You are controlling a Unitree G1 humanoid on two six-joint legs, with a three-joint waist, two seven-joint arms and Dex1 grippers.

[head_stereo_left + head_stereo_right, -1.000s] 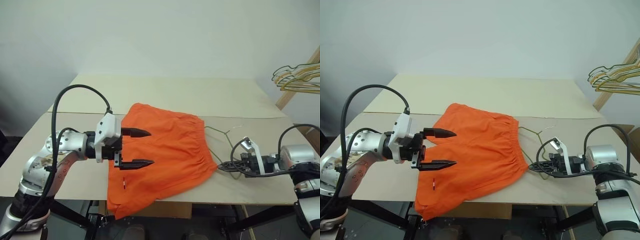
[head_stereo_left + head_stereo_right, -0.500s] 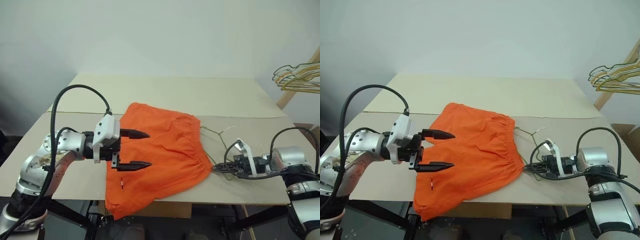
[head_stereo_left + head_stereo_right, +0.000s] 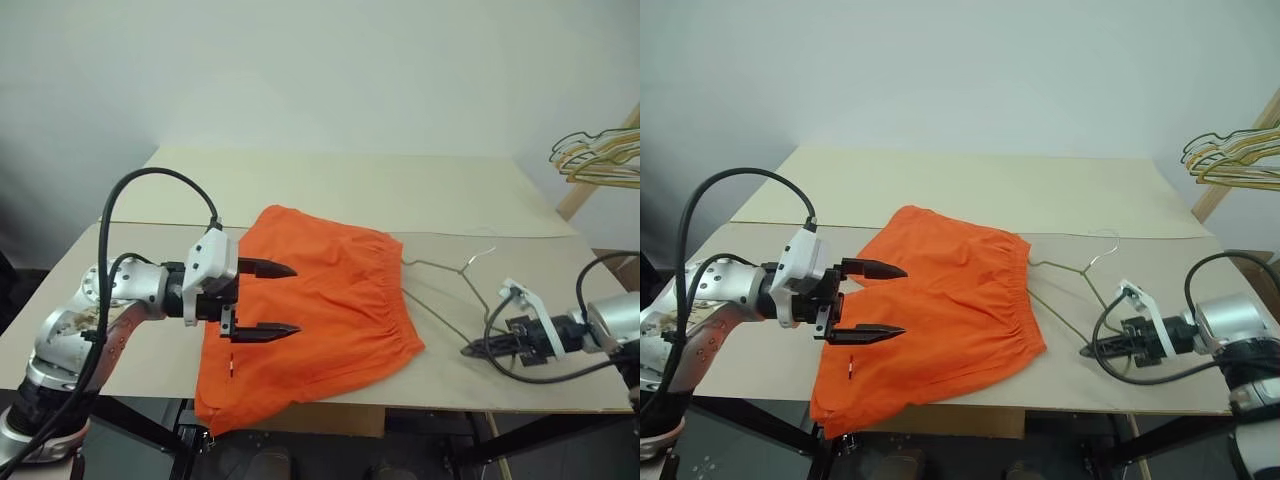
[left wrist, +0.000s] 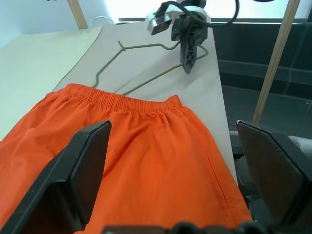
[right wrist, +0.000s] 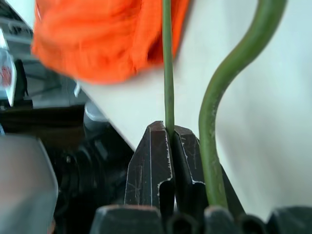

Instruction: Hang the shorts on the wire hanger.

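The orange shorts [image 3: 330, 300] lie flat on the table, with one leg hem hanging over the front edge. My left gripper [image 3: 296, 299] hovers open over their left part, and both pads [image 4: 80, 165] flank the fabric in the left wrist view. The thin grey-green wire hanger [image 3: 440, 267] lies to the right of the shorts, its left end meeting the elastic waistband. My right gripper [image 3: 467, 351] is shut on the hanger's lower wire [image 5: 167, 73] near the front edge. The hook [image 3: 487, 252] points to the back right.
The pale table [image 3: 350, 190] stretches well behind the shorts. A bunch of gold-toned hangers [image 3: 598, 160] hangs on a wooden rack [image 3: 585, 190] at the far right. The table's front edge runs a little in front of the right gripper.
My right gripper has drawn back to the right with the hanger in it, pulling the wire further from the waistband. The left gripper has stayed open over the shorts.
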